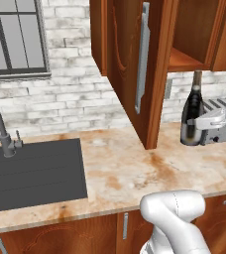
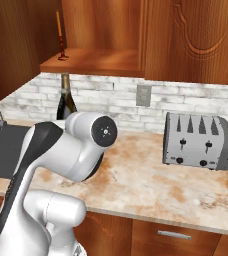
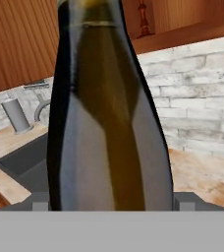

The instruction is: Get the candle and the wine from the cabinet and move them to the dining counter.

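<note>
The wine point(image 1: 192, 115) stands upright on the counter point(image 1: 135, 173), below the open cabinet point(image 1: 184, 34) and just left of the toaster point(image 2: 198, 141). The pincer point(image 1: 204, 124) reaches in from the right at the level of the bottle's lower body. In the hand view the bottle point(image 3: 109, 113) rises very close between the two finger tips point(image 3: 40, 201), which sit at either side of its base. The jaws are spread wide around the bottle; whether they press on the glass I cannot tell.

The candle point(image 2: 60, 35) stands upright in its holder on the cabinet shelf point(image 2: 96, 62), near the left front edge, above and just left of the wine. In the hand view the holder point(image 3: 143, 19) shows on the shelf behind the bottle.

The cabinet door point(image 1: 135, 74) hangs open toward the camera, its silver handle point(image 1: 142, 57) vertical. The black sink point(image 1: 33, 171) with its grey faucet point(image 1: 1, 131) lies in the counter well left of the wine. Behind runs a pale brick wall point(image 1: 75, 94) with a window point(image 1: 13, 37).
</note>
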You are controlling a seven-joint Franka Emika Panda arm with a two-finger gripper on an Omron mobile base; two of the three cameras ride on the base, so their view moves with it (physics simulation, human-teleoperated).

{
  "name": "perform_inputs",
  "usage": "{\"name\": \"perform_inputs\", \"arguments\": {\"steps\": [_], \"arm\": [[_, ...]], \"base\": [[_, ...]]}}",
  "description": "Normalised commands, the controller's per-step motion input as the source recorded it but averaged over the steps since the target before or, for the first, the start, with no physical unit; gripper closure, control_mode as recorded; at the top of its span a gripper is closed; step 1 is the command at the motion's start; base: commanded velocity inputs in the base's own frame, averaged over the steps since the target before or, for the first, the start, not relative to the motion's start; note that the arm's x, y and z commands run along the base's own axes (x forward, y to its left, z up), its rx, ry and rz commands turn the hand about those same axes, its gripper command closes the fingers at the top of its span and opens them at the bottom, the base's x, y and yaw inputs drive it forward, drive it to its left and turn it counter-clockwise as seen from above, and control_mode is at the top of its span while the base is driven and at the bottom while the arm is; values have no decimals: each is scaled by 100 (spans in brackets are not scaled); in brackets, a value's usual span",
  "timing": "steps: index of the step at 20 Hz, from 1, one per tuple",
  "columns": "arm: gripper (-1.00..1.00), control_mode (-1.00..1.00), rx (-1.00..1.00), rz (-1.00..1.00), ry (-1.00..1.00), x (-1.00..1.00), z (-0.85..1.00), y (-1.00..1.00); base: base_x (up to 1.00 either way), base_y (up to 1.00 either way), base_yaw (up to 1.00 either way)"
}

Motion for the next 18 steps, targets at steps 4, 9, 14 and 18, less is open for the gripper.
{"name": "perform_inputs", "arguments": {"steps": [4,9,14,18], "arm": [[100,-100,0,0,0,0,0,0],[100,-100,0,0,0,0,0,0],[100,-100,0,0,0,0,0,0],[100,-100,0,0,0,0,0,0]], "base": [[0,0,0],[0,0,0],[0,0,0],[0,0,0]]}}
